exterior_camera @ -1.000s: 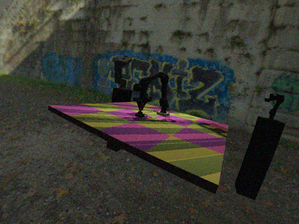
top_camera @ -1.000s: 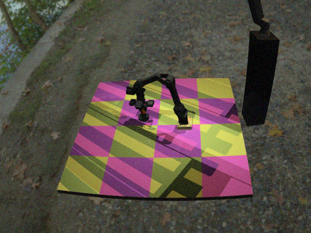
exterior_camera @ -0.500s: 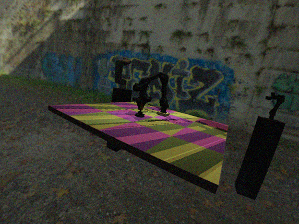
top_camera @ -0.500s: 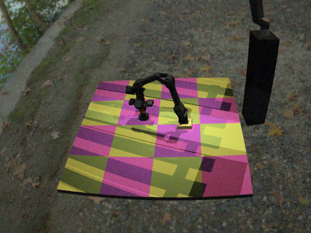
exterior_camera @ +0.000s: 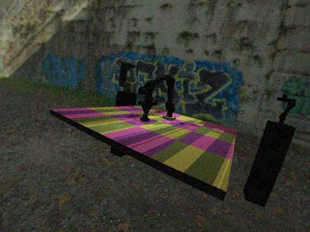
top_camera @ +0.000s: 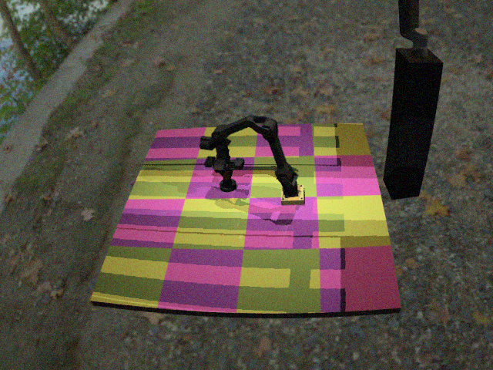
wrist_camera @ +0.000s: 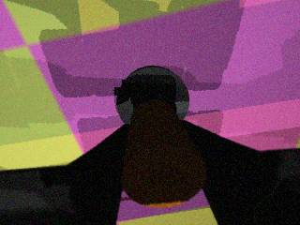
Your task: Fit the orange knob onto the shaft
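The orange knob (top_camera: 226, 175) (wrist_camera: 163, 161) looks dark brown in shadow, with a thin bright orange edge at its near end in the wrist view. My gripper (top_camera: 226, 172) (wrist_camera: 155, 127) is shut on it, one dark finger on each side. The knob stands over the round dark pedestal (top_camera: 227, 186) (exterior_camera: 144, 119) (wrist_camera: 183, 100), whose grey top shows on both sides of the knob's far end. The D-shaped shaft is hidden. Whether the knob's lower end touches the pedestal cannot be told.
The arm's yellowish base plate (top_camera: 292, 200) (exterior_camera: 168, 118) is right of the pedestal on the checkered table (top_camera: 278, 294) (exterior_camera: 185, 156). Dark shadows fall around the pedestal. A tall black block (top_camera: 414, 127) (exterior_camera: 268, 164) stands beyond the table's right edge, bearing another dark arm-like shape.
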Motion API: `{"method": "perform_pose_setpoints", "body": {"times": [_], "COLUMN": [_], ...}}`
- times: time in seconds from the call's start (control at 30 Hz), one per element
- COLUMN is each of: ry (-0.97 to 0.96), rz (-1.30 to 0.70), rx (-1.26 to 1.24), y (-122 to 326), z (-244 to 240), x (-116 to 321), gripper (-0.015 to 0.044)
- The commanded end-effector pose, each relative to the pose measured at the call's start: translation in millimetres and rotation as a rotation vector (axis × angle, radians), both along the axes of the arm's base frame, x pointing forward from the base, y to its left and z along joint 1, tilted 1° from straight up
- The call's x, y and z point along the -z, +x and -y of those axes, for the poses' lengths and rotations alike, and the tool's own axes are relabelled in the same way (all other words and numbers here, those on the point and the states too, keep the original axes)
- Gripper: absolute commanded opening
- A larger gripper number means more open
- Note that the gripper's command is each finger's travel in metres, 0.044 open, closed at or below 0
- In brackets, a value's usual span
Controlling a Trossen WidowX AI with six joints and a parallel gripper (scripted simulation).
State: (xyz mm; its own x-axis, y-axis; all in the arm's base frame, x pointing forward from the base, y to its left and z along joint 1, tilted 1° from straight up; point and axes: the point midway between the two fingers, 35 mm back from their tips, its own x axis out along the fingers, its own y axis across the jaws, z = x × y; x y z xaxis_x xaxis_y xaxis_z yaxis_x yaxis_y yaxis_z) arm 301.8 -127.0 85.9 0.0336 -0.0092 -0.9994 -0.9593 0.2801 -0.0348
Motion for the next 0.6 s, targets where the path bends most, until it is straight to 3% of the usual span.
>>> {"method": "perform_pose_setpoints", "body": {"times": [0.0,0.2,0.57], "ry": [0.0,-0.007,-0.008], "rz": [0.004,0.002,0.002], "rx": [-0.013,-0.203,-0.213], "y": [-2.2,-1.5,2.8], "z": [-0.9,-0.4,1.3], "x": [-3.7,-4.0,-1.9], "gripper": [0.0,0.0,0.0]}}
